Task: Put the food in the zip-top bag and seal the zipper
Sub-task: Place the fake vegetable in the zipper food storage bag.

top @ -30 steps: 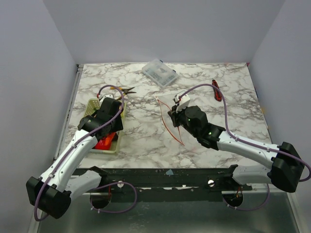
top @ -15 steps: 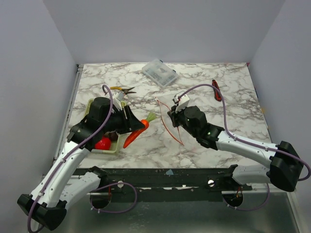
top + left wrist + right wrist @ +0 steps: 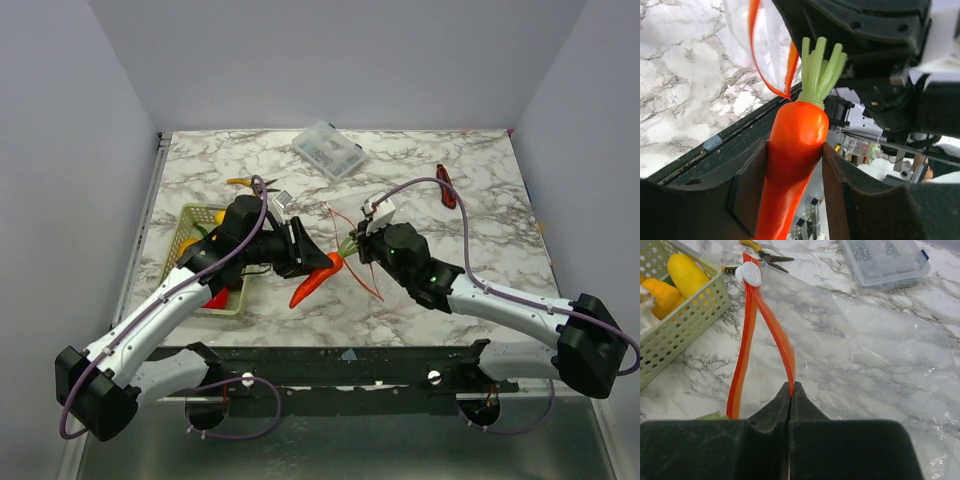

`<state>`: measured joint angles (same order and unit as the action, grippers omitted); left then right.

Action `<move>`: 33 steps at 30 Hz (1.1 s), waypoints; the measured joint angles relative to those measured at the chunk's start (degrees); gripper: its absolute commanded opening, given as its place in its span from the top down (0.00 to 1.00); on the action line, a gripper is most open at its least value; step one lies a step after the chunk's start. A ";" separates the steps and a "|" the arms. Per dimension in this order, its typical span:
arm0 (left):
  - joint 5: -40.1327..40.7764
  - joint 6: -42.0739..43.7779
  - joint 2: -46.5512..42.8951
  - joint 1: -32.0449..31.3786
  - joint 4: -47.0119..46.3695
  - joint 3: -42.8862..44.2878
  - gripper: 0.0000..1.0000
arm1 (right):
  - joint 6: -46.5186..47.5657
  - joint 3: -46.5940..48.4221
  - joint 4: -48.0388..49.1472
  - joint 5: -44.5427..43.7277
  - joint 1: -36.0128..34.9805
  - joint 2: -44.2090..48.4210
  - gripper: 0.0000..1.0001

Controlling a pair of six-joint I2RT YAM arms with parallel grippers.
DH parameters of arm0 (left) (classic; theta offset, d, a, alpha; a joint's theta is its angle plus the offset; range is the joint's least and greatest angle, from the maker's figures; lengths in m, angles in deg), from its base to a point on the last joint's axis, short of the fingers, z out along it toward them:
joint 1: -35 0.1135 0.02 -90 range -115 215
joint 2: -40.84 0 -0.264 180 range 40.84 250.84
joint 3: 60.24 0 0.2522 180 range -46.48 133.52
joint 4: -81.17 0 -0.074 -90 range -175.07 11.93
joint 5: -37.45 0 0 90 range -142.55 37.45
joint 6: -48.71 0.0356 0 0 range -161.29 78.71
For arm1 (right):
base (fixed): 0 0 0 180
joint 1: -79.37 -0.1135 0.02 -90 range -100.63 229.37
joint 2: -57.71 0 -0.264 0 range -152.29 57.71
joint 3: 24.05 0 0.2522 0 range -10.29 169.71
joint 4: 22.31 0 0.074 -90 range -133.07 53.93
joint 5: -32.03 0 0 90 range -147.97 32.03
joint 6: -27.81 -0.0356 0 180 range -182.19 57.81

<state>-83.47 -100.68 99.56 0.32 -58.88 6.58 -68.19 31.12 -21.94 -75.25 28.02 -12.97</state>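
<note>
My left gripper [image 3: 310, 266] [image 3: 795, 167] is shut on the orange carrot [image 3: 312, 282] [image 3: 796, 132]. The carrot's green top [image 3: 823, 64] points at the mouth of the zip-top bag [image 3: 865, 350]. That clear bag lies on the marble with its mouth gaping. One side of the red-orange zipper [image 3: 774, 327] [image 3: 756, 45] is pinched in my shut right gripper [image 3: 358, 247] [image 3: 791, 388] and lifted; its white slider [image 3: 751, 274] sits at the far end. More food is in the green basket [image 3: 188, 222] [image 3: 687, 327]: a yellow squash [image 3: 685, 271], an orange [image 3: 661, 296] bell pepper and a red tomato [image 3: 214, 297].
Yellow-handled pliers [image 3: 242, 182] [image 3: 764, 255] lie behind the basket. A rigid clear lidded box [image 3: 328, 149] [image 3: 885, 260] stands at the back centre. A dark-red utility knife [image 3: 445, 186] lies at the back right. The two grippers are close together at mid-table.
My left arm has lifted the carrot out of the basket and carried it right, up to the bag's mouth. The right gripper has kept its pinch on the zipper.
</note>
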 measured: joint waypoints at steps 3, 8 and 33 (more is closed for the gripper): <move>0.74 -1.88 1.55 -0.24 -0.31 -0.02 1.00 | -0.31 -0.68 0.44 -0.15 0.07 1.03 1.00; 2.69 -5.31 4.55 -0.22 -2.32 -0.81 1.00 | -1.07 -0.68 1.64 -0.20 0.04 1.68 1.00; 14.36 -14.45 7.19 -1.40 -1.16 0.50 1.00 | -12.55 5.51 -3.89 -5.84 0.13 -1.55 1.00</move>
<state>-69.11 -115.13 106.75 -1.08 -60.04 7.08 -80.73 36.63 -25.83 -81.08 28.15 -14.52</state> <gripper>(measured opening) 0.448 0.006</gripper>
